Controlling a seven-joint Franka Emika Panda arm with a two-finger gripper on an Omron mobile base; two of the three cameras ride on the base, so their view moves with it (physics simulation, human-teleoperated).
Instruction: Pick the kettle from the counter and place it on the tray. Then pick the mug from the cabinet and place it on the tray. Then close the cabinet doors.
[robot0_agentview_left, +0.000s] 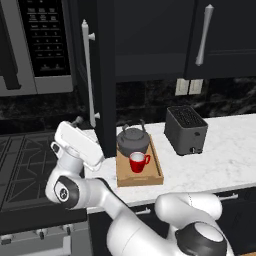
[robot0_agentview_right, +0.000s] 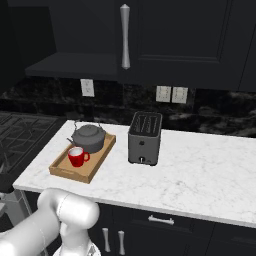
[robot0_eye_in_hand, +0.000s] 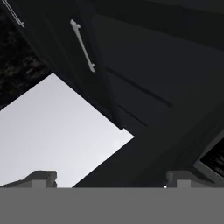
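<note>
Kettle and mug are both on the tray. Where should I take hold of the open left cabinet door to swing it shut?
Go for the open cabinet door by its long vertical bar handle, or push flat on the panel beside it. It stands edge-on over the tray, handle facing the stove side, so come from there, where the open gripper already points.

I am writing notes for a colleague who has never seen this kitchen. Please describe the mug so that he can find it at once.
Start at the white marble counter and find the boxy dark toaster standing on it. Beside the toaster, towards the stove, lies a light wooden tray carrying two things. The mug is the small bright red one with a white inside, on the tray's near half in front of the larger round grey kettle.
</note>
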